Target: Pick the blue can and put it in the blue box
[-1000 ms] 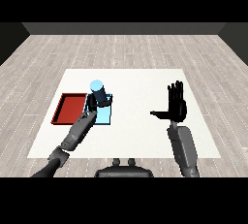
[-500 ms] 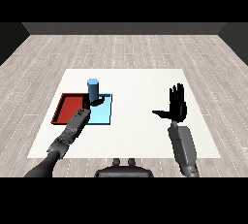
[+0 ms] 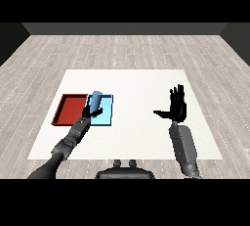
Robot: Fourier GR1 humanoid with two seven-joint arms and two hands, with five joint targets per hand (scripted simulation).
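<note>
Contact is seen between the left robot hand [image 3: 86,118], at the near end of the blue can [image 3: 95,101], and the can lying in the blue tray [image 3: 106,117], while the right robot hand [image 3: 177,106] is spread open, well apart.

We see a matt white table [image 3: 141,80] on a floor [image 3: 122,49] of pale wood planks. The blue can [image 3: 95,101] looks smooth, and both trays, red [image 3: 70,107] and light blue [image 3: 106,108], look like matt plastic.
</note>
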